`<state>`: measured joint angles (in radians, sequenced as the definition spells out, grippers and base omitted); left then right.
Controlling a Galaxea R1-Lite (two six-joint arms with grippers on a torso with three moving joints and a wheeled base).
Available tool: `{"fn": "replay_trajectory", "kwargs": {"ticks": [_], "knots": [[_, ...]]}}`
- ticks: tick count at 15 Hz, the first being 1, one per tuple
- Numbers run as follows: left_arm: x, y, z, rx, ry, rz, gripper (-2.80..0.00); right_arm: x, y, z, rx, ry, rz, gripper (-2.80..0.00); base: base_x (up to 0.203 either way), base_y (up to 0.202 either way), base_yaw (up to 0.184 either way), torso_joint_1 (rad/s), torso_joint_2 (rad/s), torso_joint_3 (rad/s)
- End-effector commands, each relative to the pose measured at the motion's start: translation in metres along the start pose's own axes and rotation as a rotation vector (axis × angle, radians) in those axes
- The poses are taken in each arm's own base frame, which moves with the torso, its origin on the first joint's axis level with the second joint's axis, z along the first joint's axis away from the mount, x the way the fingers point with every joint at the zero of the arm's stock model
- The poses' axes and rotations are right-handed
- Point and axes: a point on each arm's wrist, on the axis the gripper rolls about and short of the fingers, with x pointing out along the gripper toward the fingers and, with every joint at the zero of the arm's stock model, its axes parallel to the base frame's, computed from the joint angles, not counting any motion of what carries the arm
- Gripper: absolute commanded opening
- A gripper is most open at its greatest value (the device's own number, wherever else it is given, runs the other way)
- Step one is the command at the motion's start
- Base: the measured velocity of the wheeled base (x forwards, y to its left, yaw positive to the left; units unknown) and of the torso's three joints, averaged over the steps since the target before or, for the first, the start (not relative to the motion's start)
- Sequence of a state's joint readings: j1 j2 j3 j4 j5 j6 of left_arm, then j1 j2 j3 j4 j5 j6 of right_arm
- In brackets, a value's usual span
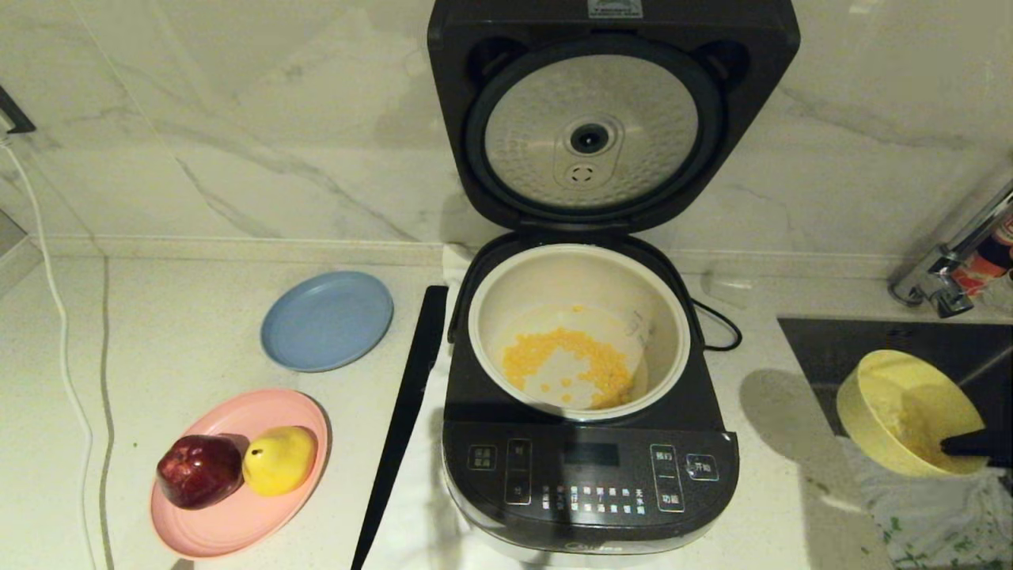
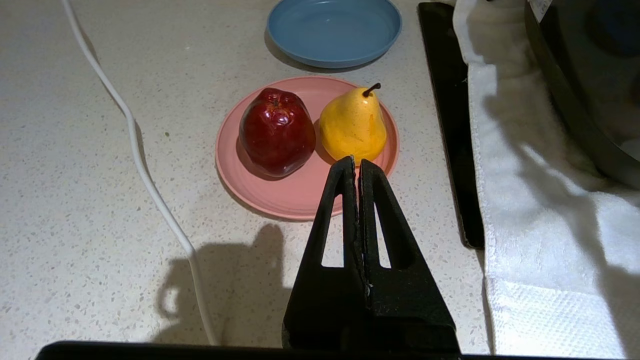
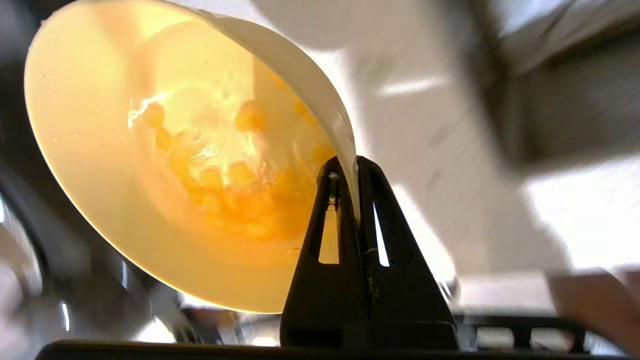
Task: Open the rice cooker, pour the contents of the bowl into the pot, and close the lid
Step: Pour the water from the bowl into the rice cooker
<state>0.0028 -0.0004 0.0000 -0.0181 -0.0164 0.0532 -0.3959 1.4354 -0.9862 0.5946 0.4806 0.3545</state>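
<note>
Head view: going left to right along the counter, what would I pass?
White cable → pink plate holding an apple and a pear → black strip → rice cooker, lid up, kernels in its pot → yellow bowl held by the right gripper.

Both pincers (image 2: pixel 358 165) (image 3: pixel 350 165): matte blk triangular fingers w/ slot cutouts.

A large dark grey rice cooker (image 1: pixel 589 443) sits at centre frame, its hinged lid (image 1: pixel 613 111) raised. Yellow corn kernels (image 1: pixel 566 360) lie in its cream-white pot (image 1: pixel 578 332). At right, a black gripper (image 1: pixel 967 445) pinches a tilted pale yellow plastic bowl (image 1: pixel 906 412).
</note>
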Motion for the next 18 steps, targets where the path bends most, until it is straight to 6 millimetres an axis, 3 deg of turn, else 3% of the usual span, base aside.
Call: {"fn": "replay_trajectory", "kwargs": {"ticks": [1,8,18], "knots": [[0.001,0.000,-0.002,0.000,0.008,0.000,-2.80,-0.010,0.025,-0.025,-0.116,0.036,0.036,-2.80,0.000,0.000,0.000,0.000,0.00,0.000],[0.001,0.000,-0.002,0.000,0.008,-0.001,-2.80,-0.015,0.081,-0.053,-0.311,0.151,0.083,-2.80,0.000,0.000,0.000,0.000,0.00,0.000],[0.001,0.000,-0.002,0.000,0.008,0.001,-2.80,-0.021,0.187,-0.082,-0.499,0.025,0.104,-2.80,0.000,0.000,0.000,0.000,0.00,0.000]]}}
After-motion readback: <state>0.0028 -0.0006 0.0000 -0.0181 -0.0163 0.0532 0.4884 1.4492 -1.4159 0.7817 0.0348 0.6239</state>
